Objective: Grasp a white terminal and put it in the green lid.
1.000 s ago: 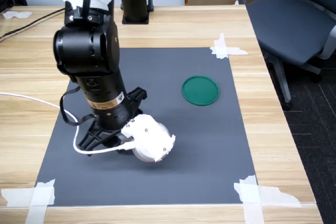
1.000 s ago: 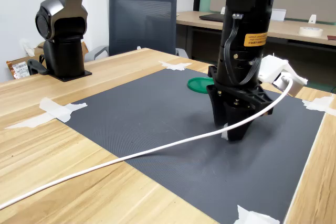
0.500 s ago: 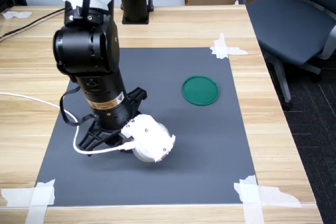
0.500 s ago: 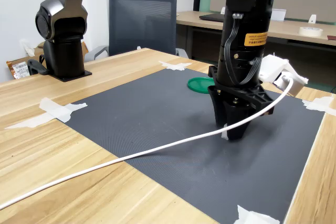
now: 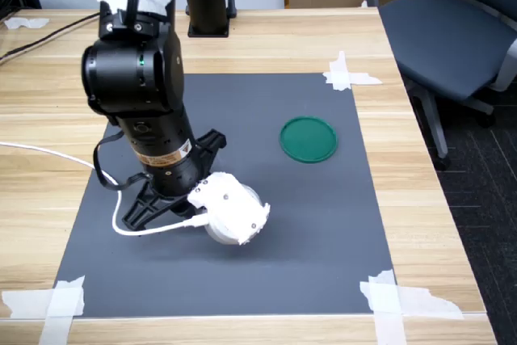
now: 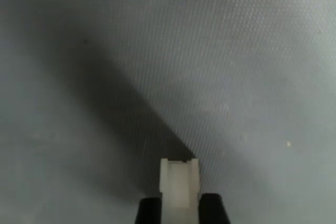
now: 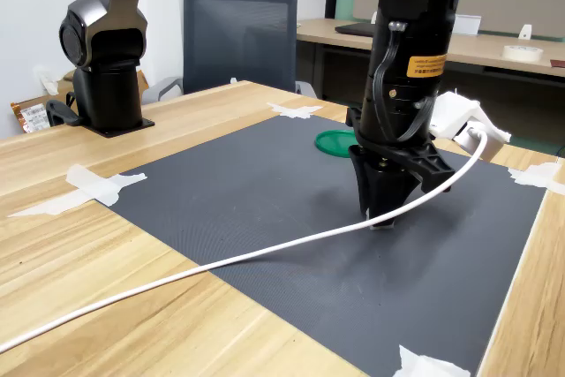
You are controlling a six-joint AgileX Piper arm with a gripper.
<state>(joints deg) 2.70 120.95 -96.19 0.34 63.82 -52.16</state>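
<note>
The black robot claw point(image 6: 180, 211) points straight down at the dark grey bumpy mat point(image 5: 323, 232), and its two dark fingers point(image 6: 148, 211) are squeezed in on the tiny whitish plastic terminal block point(image 6: 179, 187). In the wrist view the little block sits right between the fingertips, with its notched end sticking out past them, so the claw is almost closed and has the block in its hold. The fingers press on the two flat sides, most likely because that keeps so small a piece from slipping or turning. In the second exterior view the claw tip point(image 7: 381, 218) is very near the mat, and I cannot tell if the block touches the mat or hangs just above it. The flat round dark-green plastic lid point(image 5: 308, 139) lies on the same mat, well apart from the claw, with nothing in it. A white cable point(image 7: 265, 253) trails from the claw across the mat onto the light wooden table point(image 7: 106, 262). I think the next job is to carry the block over to the lid and let go there.
</note>
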